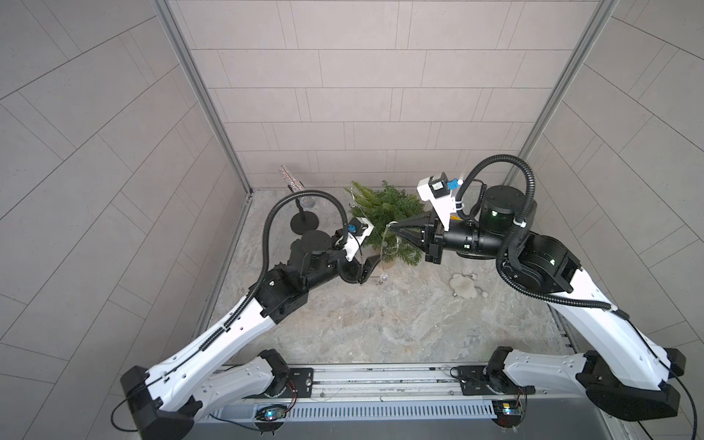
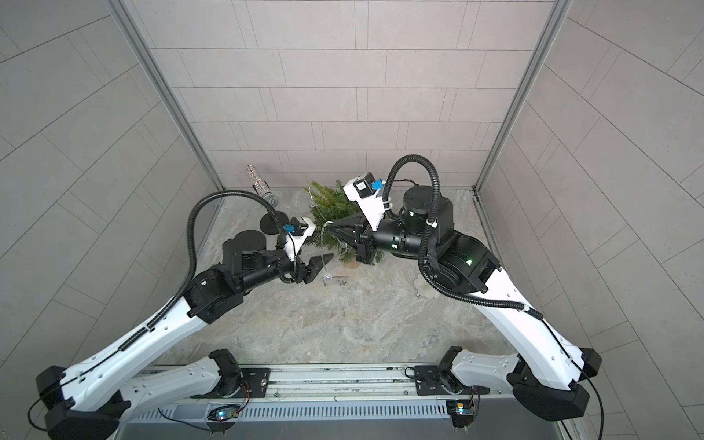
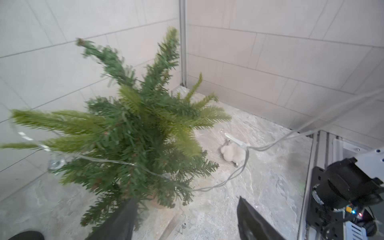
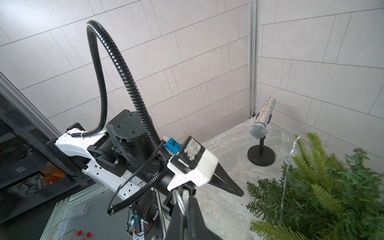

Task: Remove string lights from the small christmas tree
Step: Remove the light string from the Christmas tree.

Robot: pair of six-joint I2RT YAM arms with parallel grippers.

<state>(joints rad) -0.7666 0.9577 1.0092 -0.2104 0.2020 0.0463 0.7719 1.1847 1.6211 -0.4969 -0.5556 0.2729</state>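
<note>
Right gripper jaws clenched on string lights, wire draped over small christmas tree. Left gripper jaws released near tree base. Microphone and fluffy toy sit apart on tabletop.

On my feed the small christmas tree has needles that read as matt green plastic, and the string lights are thin silvery wire with clear glossy bulbs. The microphone has a glittery handle and a metal mesh head. The tabletop looks like matt marbled stone.
</note>
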